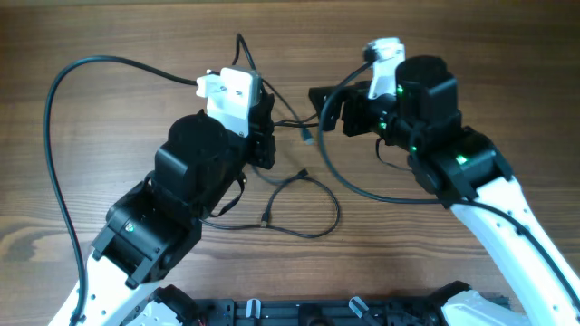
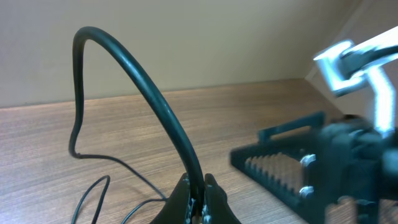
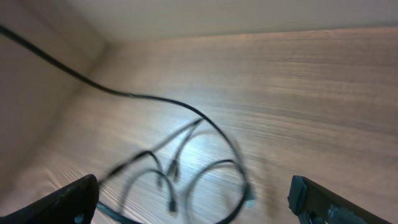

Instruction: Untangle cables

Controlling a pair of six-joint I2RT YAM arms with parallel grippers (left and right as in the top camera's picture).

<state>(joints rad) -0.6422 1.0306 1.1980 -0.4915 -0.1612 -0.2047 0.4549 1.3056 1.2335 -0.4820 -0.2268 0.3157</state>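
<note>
Thin black cables (image 1: 337,210) lie in loose loops on the wooden table between the two arms, with small plug tips (image 1: 308,136) showing. My left gripper (image 1: 267,136) is shut on one cable (image 2: 155,99), which rises from the jaws, arches up to the left and drops back to the table. My right gripper (image 1: 326,109) hovers just right of it. It stands wide open with nothing between its fingers. In the right wrist view the blurred cable loops (image 3: 214,165) lie on the table below the right gripper (image 3: 196,208). The right gripper's ridged finger (image 2: 286,165) shows in the left wrist view.
A thicker black arm wire (image 1: 54,136) arcs over the table's left side. Another arm wire (image 1: 362,192) loops below the right gripper. A black base rail (image 1: 317,312) runs along the near edge. Walls rise behind the table (image 2: 186,37).
</note>
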